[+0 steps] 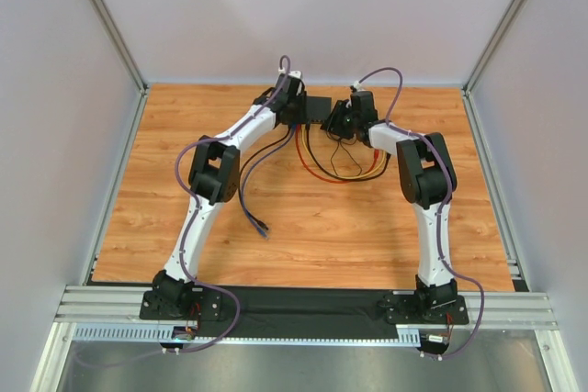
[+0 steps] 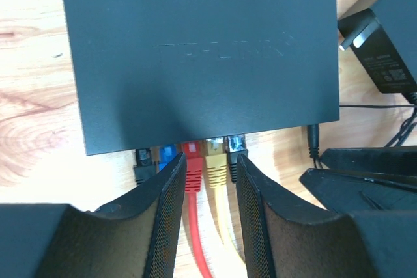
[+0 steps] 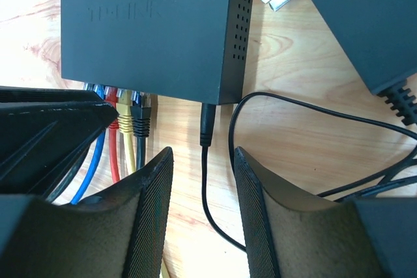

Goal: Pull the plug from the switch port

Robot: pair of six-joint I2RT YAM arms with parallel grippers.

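Faint embossed lettering on the switch [image 2: 202, 50], upper centre of the overhead view on the bench [image 1: 367, 227], looks like TP-LINK. The adapter [image 2: 391, 43] label is unreadable. The left end effector [image 2: 209, 161], half open, straddles the red plug [image 2: 193, 164] and yellow plug [image 2: 215, 161] seated in the switch's ports, clamping neither. The right end effector [image 3: 203, 154] stands apart around the thin black lead [image 3: 204, 180], holding nothing.

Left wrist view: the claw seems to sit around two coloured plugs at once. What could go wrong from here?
1. The left gripper straddles the red plug and the yellow plug together, so closing could well pinch both instead of one.
2. The right gripper is open around the thin power lead, not on the switch, so a pull might drag the switch along or snag that lead.
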